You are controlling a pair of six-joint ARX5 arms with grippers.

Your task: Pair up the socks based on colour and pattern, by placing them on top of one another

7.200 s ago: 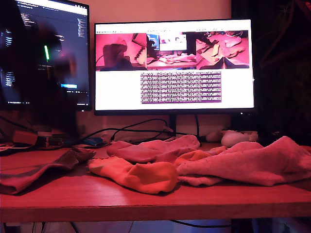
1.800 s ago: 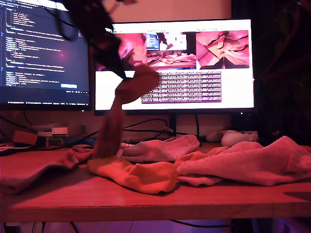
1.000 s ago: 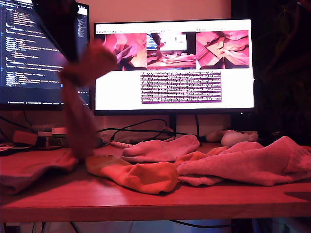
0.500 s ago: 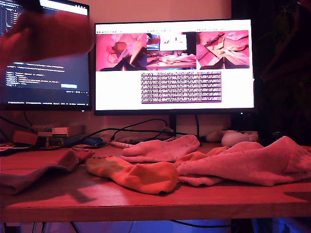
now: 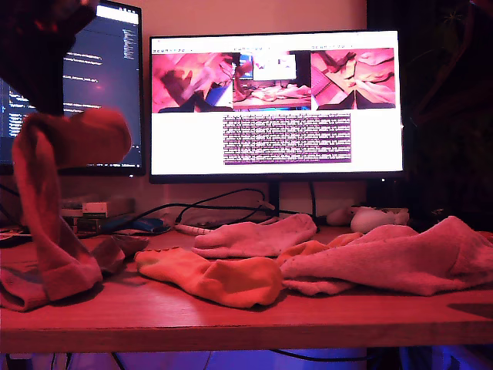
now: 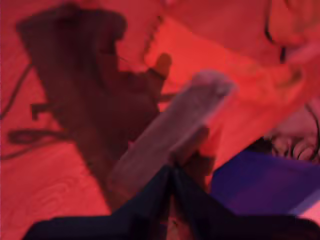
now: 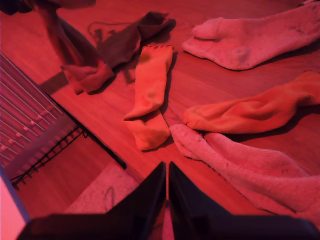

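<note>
socks [image 5: 254,235]: spread on the table [image 5: 231,320].
one pink sock [image 5: 46,200]: hangs at the exterior view's left, low end on the table.
my first gripper [image 6: 172,172]: pinching that pink sock.
my second gripper [image 7: 166,172]: pressed together, empty.
orange socks [image 7: 150,90]: both whole only in the second wrist view.

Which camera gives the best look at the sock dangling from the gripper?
The exterior view: the hanging sock shows full length, lower end reaching the table. The first wrist view shows it blurred, pinched in my first gripper; the second wrist view catches mainly its lower end.
</note>
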